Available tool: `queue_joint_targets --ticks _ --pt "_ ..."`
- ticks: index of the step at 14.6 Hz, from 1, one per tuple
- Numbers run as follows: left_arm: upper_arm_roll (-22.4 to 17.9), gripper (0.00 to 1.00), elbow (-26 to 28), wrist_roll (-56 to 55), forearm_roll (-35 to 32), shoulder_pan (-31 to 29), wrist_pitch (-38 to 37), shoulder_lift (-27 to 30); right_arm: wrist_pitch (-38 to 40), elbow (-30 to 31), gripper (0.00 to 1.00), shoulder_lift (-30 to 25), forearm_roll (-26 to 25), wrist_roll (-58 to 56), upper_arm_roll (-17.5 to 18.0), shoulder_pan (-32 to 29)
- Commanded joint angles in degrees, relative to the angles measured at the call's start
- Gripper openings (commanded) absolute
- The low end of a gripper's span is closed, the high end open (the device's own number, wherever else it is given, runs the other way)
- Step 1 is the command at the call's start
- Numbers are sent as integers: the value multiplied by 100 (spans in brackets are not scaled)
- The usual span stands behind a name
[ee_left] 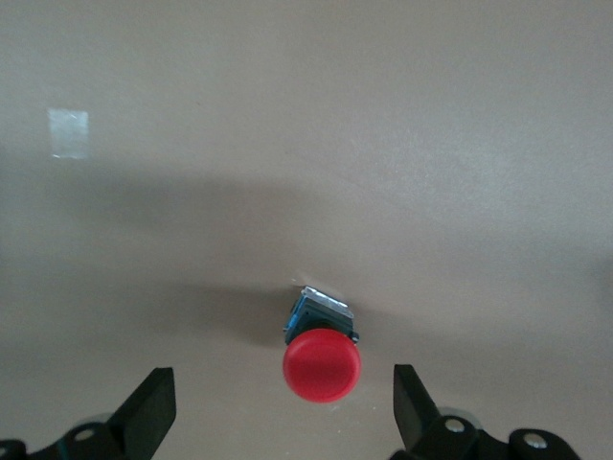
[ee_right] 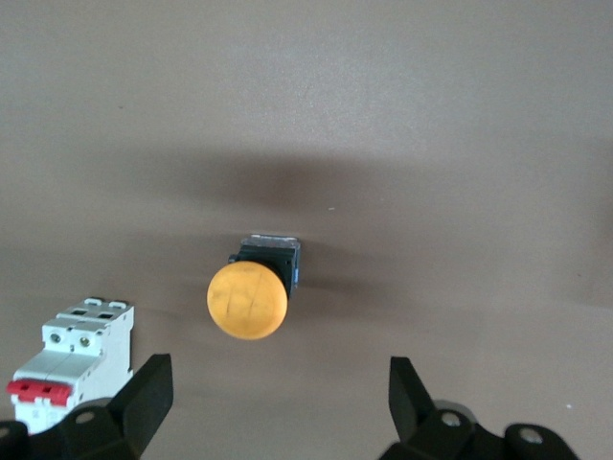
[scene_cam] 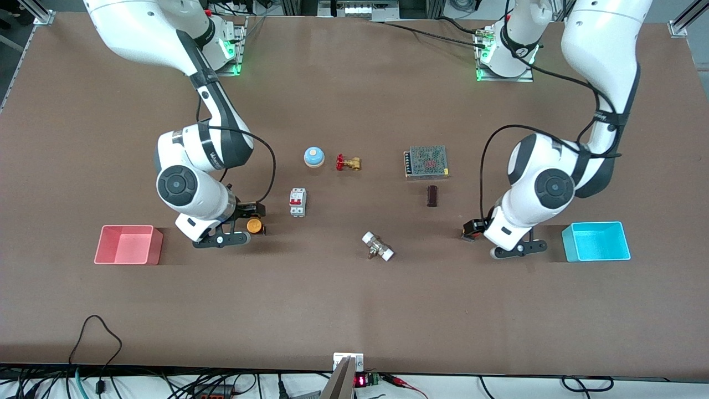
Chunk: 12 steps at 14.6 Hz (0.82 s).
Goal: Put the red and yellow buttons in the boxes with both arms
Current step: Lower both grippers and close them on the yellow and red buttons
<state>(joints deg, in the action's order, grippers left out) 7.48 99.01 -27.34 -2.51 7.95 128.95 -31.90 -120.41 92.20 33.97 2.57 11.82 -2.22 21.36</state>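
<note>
**Both claws spread wide above the two buttons**

The tabletop (scene_cam: 354,310) is a matte brown sheet with a faint grain. The right claw (ee_right: 278,407) hangs well above the yellow button (ee_right: 247,302), its black fingers (ee_right: 144,398) parted wide with the button between them and untouched. That button has a smooth, round, yellow-orange cap, lightly scuffed, on a squat black base; it sits toward the right arm's end of the tabletop, between the pink-red box (scene_cam: 128,244) and a white circuit breaker (scene_cam: 297,202) with red toggles.

The left claw (ee_left: 283,412) is likewise released, its wedge-shaped fingers (ee_left: 148,412) standing well apart on either side of the red button (ee_left: 322,365). The glossy round red cap tops a small dark block with a metal edge. It lies toward the left arm's end, near the cyan box (scene_cam: 596,241).

Both boxes are open rectangular plastic bins with thin walls, each close to its own end of the tabletop and nearer the front edge than the buttons.

Around the middle lie a blue dome bell (scene_cam: 313,156) with a cream base, a brass valve (scene_cam: 348,163) with a red handle, a metal mesh-covered power supply (scene_cam: 426,162), a small dark block (scene_cam: 432,195), and a white-ended fitting (scene_cam: 378,246).
</note>
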Motion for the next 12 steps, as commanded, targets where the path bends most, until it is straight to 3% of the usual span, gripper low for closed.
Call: queue_joint_targets --ticks 1,4,12 --pt "-9 100 -75 -289 -136 145 139 -246 26 -282 100 294 59 92 -42 35" --pt "-9 96 -75 -333 -136 163 157 -325 -175 -282 100 452 68 92 -33 43" --pt "-18 51 -92 -342 -136 137 157 -325 -440 -361 100 681 86 276 -33 43"
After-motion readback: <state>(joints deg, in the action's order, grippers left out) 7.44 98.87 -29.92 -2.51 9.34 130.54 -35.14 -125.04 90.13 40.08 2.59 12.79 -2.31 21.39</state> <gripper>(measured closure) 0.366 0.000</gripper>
